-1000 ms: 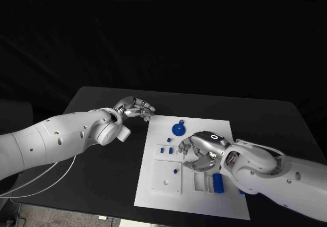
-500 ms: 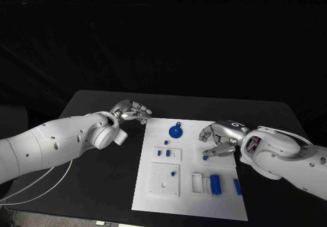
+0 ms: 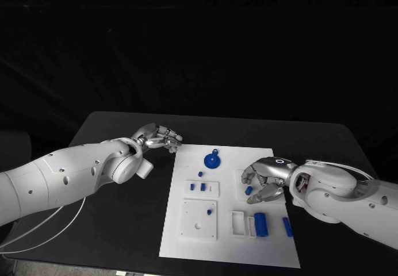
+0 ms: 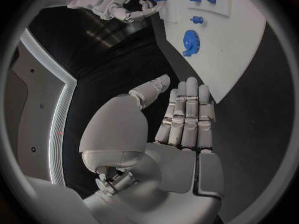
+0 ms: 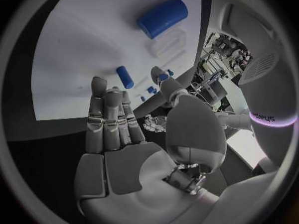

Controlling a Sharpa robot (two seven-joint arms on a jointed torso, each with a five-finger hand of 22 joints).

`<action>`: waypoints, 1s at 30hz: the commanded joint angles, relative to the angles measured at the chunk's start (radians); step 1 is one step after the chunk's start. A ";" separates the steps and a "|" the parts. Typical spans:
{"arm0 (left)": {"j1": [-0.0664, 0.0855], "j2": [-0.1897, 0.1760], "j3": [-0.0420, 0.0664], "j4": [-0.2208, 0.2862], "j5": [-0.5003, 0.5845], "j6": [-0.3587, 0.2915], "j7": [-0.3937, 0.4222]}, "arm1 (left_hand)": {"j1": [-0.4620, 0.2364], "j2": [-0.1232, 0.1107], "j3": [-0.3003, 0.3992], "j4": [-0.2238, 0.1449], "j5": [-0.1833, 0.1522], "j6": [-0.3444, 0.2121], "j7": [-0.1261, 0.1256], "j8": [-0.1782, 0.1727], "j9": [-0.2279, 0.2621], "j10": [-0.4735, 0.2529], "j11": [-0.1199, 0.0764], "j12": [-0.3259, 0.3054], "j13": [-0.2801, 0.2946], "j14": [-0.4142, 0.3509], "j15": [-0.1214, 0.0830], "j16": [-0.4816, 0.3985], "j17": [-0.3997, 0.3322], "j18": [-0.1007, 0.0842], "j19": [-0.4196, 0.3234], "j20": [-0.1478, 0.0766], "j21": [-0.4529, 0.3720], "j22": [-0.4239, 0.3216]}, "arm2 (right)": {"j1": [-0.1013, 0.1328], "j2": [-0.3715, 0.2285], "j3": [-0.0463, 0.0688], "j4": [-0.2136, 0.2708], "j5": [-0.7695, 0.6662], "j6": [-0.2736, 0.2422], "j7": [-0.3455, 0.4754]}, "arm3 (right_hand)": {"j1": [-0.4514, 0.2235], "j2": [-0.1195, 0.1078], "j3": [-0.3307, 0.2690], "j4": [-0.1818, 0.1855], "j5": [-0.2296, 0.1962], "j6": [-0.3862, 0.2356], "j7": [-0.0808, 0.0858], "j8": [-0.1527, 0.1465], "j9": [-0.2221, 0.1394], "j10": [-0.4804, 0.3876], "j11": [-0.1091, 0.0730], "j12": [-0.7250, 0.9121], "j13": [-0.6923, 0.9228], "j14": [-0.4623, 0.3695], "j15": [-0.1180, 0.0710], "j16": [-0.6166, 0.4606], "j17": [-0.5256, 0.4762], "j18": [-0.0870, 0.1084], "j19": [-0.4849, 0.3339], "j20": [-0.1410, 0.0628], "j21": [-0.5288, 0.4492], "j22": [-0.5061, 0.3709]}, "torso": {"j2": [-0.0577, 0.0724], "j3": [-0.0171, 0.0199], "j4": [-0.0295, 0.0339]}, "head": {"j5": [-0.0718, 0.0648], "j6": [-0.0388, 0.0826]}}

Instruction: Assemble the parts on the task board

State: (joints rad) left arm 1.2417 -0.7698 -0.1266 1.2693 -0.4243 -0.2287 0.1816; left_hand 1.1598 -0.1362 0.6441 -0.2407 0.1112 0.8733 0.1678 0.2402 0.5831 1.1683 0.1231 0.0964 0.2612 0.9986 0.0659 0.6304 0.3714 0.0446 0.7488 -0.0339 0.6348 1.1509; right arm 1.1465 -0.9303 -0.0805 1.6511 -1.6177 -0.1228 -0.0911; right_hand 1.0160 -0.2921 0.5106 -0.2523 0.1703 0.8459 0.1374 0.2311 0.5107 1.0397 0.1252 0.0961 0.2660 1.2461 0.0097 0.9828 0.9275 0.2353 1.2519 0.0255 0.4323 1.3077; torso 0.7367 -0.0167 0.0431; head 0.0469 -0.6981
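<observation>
1. Since 0.5 s ago, right hand has been lowered slightly over task board.
2. Small blue part lies below fingertips, on board's right-middle.
3. Left hand is held off board, fingers apart, empty.
4. Part should be kept upright & lined w/ its socket before pressing.

Right robot hand hides part of task board.

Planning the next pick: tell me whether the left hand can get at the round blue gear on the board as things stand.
Probably yes. The left hand hovers open beside the task board, and the blue gear lies nearby with nothing between them. The right hand is off to the other side.
</observation>
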 commanded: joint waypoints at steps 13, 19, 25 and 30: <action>-0.002 -0.002 0.000 0.001 0.002 0.015 0.006 | 0.005 0.004 -0.003 0.005 0.000 -0.009 0.000 0.007 -0.001 -0.005 0.000 -0.005 -0.001 0.002 0.005 -0.006 0.003 0.006 -0.004 0.005 -0.006 0.002 | -0.018 0.015 -0.004 0.000 -0.084 0.006 -0.024 | 0.132 0.004 0.196 0.078 -0.121 0.094 0.014 0.056 0.004 0.094 -0.040 0.110 0.000 0.010 -0.038 0.022 -0.023 0.027 0.020 -0.008 -0.003 0.017 | 0.001 -0.0029 0.0017 | -0.003 -0.004; -0.002 -0.003 0.000 0.000 0.002 0.016 0.006 | 0.005 0.004 -0.003 0.005 0.000 -0.009 0.000 0.007 -0.001 -0.005 0.000 -0.005 -0.001 0.002 0.005 -0.007 0.004 0.006 -0.004 0.005 -0.006 0.002 | -0.019 0.018 -0.004 -0.002 -0.096 -0.017 -0.031 | 0.150 0.012 0.254 0.103 -0.121 0.117 0.004 0.068 0.005 0.113 -0.049 0.133 0.001 0.018 -0.047 0.029 -0.026 0.027 0.031 -0.012 0.004 0.020 | 0.001 -0.0028 0.0012 | -0.003 -0.006; -0.002 -0.004 0.000 0.000 0.002 0.016 0.006 | 0.005 0.005 -0.003 0.006 0.000 -0.010 0.000 0.007 -0.002 -0.005 0.000 -0.005 -0.001 0.002 0.005 -0.007 0.005 0.006 -0.003 0.006 -0.007 0.003 | -0.022 0.022 -0.004 -0.003 -0.103 -0.036 -0.033 | 0.142 0.025 0.294 0.134 -0.121 0.133 -0.002 0.075 0.004 0.124 -0.056 0.152 0.000 0.027 -0.053 0.037 -0.027 0.027 0.042 -0.017 0.013 0.021 | 0.001 -0.0024 0.0010 | -0.002 -0.008; -0.002 -0.005 0.000 0.000 0.002 0.016 0.005 | 0.005 0.005 -0.003 0.006 0.000 -0.010 0.000 0.007 -0.002 -0.005 0.000 -0.005 -0.002 0.002 0.005 -0.008 0.005 0.006 -0.003 0.005 -0.007 0.003 | -0.022 0.022 -0.004 -0.001 -0.124 -0.051 -0.036 | 0.162 0.037 0.324 0.128 -0.121 0.149 -0.010 0.083 0.006 0.139 -0.063 0.167 0.003 0.031 -0.060 0.041 -0.029 0.027 0.046 -0.023 0.018 0.022 | 0.001 -0.0021 0.0012 | -0.001 -0.010</action>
State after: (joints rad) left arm 1.2395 -0.7750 -0.1266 1.2680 -0.4242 -0.2254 0.1815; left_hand 1.1598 -0.1362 0.6441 -0.2407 0.1112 0.8734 0.1678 0.2437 0.5832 1.1683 0.1231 0.0964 0.2613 0.9983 0.0656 0.6266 0.3759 0.0444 0.7488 -0.0339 0.6348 1.1526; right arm 1.1252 -0.9094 -0.0843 1.6478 -1.7104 -0.1527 -0.1242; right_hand 1.1763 -0.2615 0.8312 -0.1255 0.0542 0.9891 0.1268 0.3098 0.5149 1.1728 0.0621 0.2593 0.2671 1.2776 -0.0463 1.0183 0.8999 0.2355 1.2908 0.0023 0.4445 1.3075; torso 0.7378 -0.0192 0.0443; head 0.0458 -0.7065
